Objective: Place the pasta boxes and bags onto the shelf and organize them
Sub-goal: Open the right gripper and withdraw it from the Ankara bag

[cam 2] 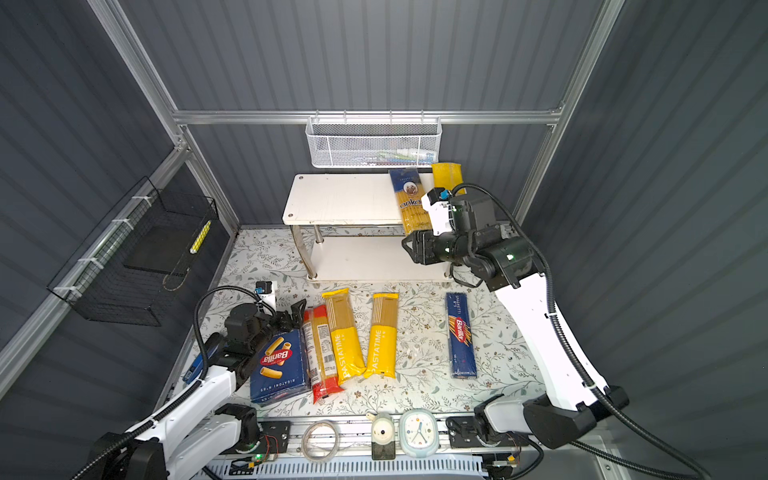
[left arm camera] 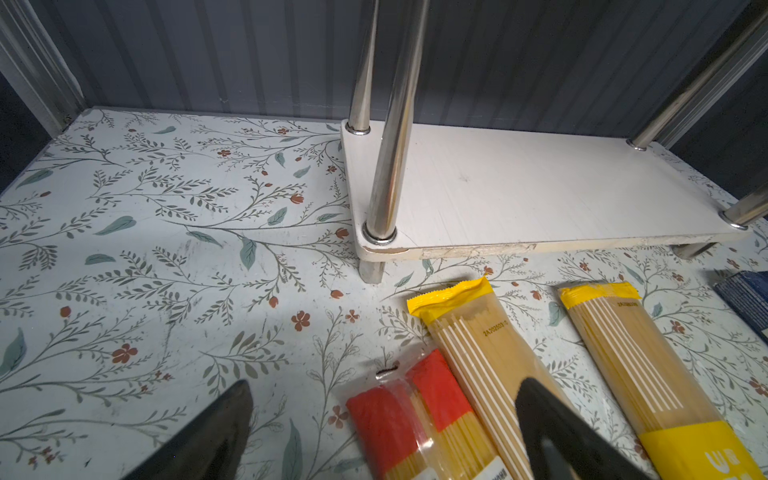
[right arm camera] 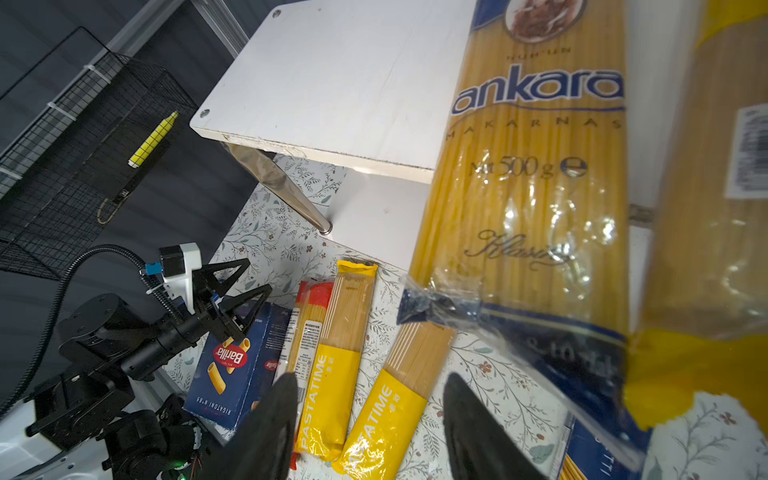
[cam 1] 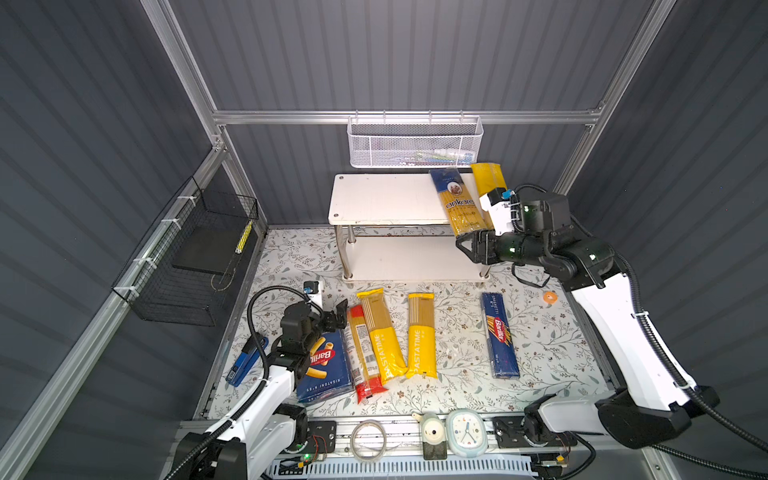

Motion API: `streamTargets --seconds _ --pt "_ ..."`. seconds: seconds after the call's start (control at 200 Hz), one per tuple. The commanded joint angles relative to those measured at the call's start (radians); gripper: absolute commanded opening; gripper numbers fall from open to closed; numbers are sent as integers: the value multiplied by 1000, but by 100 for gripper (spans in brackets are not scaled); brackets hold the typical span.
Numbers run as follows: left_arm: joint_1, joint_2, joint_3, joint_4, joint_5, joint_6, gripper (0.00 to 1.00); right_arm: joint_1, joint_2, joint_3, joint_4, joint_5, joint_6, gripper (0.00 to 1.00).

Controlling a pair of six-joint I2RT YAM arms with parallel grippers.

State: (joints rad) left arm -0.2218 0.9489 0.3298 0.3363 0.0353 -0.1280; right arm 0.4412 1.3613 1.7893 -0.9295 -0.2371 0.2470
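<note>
My right gripper (cam 1: 462, 246) is spread, holding nothing, right by the blue bag (cam 1: 457, 203), which hangs over the shelf (cam 1: 382, 199) top's front edge. I'd push its end straight back, slowly, so it doesn't twist.

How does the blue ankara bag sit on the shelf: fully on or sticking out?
Sticking out: the ankara bag lies on the shelf top, its near end overhanging the front edge.
</note>
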Motion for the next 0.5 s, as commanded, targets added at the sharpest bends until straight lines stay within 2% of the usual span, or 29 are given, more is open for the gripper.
streamTargets --seconds 0.0,0.26,0.495 --pt "-4 -2 -2 -3 -11 -12 100 4 -10 33 -98 35 -19 59" --pt "-4 19 11 -8 -5 -9 99 8 27 25 -49 -46 -32 60" --pt "-4 -2 -2 -3 0 -8 100 14 36 -14 31 -59 -28 61"
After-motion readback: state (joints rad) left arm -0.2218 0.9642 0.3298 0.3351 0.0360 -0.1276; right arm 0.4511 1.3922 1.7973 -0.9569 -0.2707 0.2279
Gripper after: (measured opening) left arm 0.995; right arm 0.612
